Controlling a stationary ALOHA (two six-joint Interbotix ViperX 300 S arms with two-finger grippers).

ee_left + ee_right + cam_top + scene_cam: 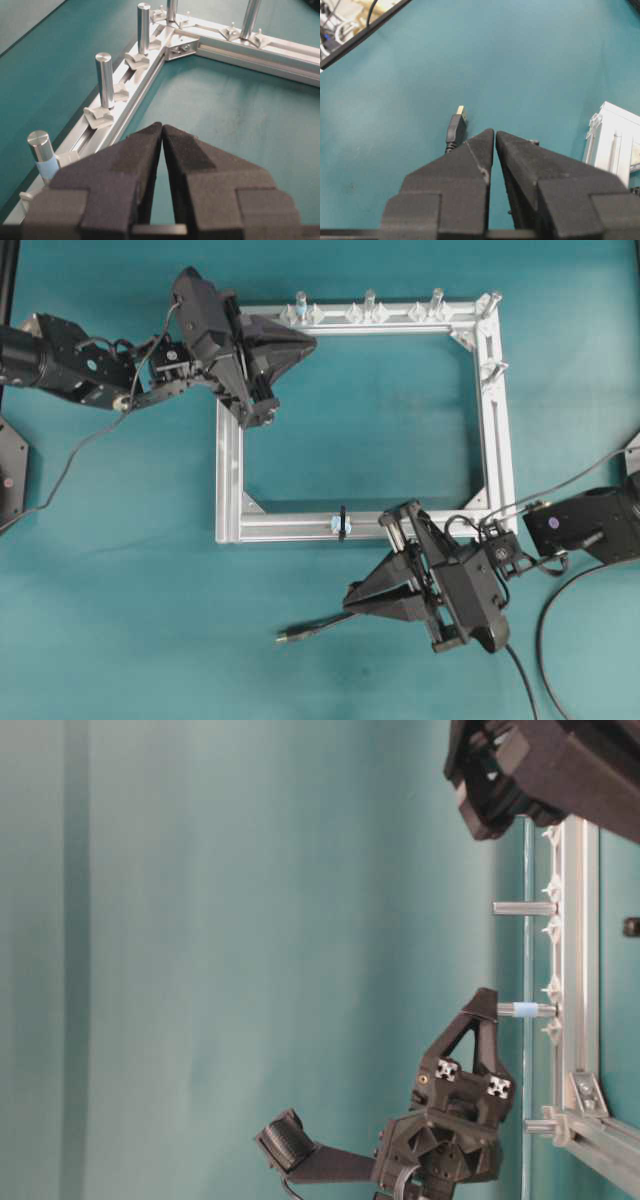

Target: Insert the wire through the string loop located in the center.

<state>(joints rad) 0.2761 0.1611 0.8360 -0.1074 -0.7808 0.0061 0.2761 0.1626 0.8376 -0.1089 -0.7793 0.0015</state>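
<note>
Lying on our teal worktop (130, 620), the thin black wire with its metal-tipped plug (300, 631) rests just beside the right fingers (494, 134), which are closed on nothing. The tiny black string loop (341, 523) circles the silver aluminium frame's (498, 440) near bar. Our left fingers (162, 126), closed and empty, hover over the frame's far corner.

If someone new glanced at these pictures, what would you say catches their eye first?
Most likely the rectangular silver aluminium frame on the teal table, with upright metal pegs along its far bar and a tiny black string loop on its near bar. Next, the two black arms: the left tool shut over the frame's far-left corner, the right tool shut just outside the near bar, beside the thin black wire's plug lying on the table.
</note>
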